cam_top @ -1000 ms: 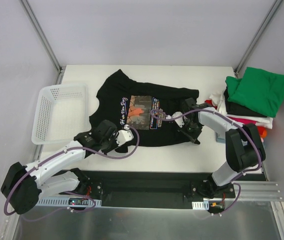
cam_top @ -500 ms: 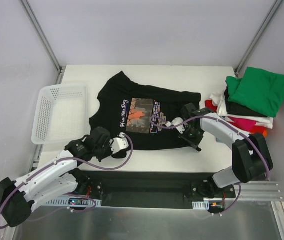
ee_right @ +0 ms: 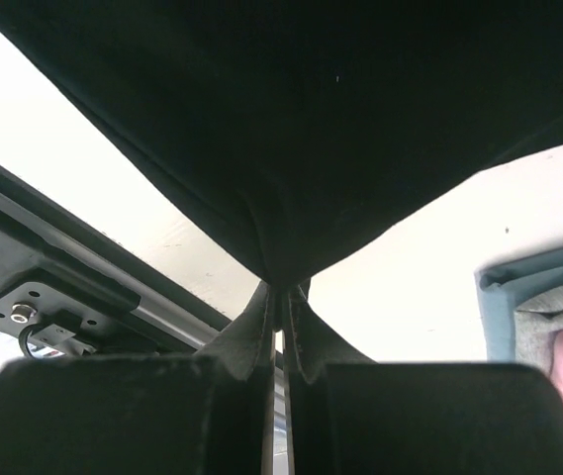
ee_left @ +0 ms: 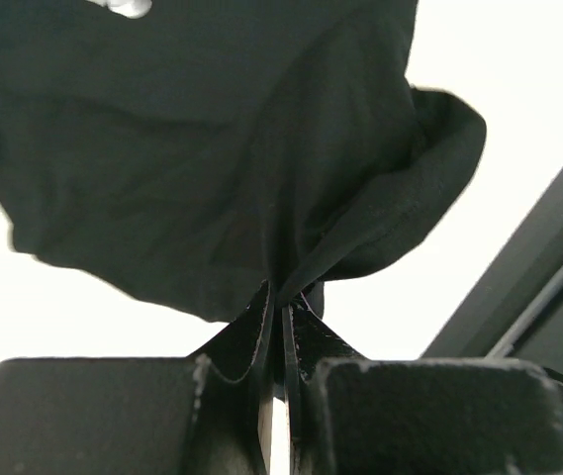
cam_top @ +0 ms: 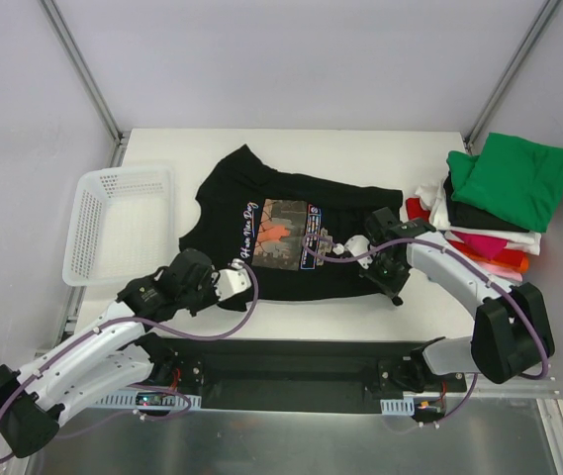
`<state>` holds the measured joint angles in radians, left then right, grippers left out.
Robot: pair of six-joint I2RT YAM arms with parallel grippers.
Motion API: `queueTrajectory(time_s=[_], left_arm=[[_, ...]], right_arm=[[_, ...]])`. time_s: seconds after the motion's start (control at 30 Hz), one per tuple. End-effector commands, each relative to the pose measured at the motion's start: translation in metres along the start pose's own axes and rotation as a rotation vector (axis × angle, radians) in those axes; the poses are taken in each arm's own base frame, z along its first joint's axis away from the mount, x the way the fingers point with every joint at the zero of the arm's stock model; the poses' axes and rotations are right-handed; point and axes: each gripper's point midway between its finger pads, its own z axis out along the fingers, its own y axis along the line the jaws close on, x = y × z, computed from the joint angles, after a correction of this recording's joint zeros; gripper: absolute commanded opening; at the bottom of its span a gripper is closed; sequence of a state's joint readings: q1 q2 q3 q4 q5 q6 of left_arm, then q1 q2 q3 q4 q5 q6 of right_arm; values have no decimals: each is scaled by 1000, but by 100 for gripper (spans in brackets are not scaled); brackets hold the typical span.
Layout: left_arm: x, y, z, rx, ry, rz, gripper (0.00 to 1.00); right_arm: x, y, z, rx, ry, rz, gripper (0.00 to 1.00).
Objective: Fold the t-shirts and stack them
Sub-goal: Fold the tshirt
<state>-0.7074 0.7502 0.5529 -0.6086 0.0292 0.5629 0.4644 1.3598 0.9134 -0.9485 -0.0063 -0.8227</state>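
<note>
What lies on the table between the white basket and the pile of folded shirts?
The black t-shirt, spread out there; the top view shows it.

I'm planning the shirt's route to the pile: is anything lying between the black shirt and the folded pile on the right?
Nothing visible does. Only a narrow bare strip of table separates the black shirt from the folded pile. The left tool and right tool both pinch the shirt's near edge.
</note>
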Motion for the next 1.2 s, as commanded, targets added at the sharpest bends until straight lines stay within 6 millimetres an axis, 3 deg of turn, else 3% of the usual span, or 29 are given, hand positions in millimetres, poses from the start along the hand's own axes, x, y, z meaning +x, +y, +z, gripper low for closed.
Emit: queueTrajectory(time_s=[0.0,0.27,0.53,0.77,1.17], left_arm=[[-28,32,-26,-123,-58,51,0],[-40,55,-36,-213,-62,104,0],[-44,68,-25,-244,-32,166,0],[-61,85,-7,-252,-31,219,0],[-69,127,16,-219,-11,166,0]], right_arm=[[-5,-9,-17,43,-1,-9,1],[-8,-21,-20,85,7,-22,1],[-15,-40,-21,96,9,-11,1],[-27,-60,-26,103,11,-9,1],[-41,-94,-18,74,47,-14,1]])
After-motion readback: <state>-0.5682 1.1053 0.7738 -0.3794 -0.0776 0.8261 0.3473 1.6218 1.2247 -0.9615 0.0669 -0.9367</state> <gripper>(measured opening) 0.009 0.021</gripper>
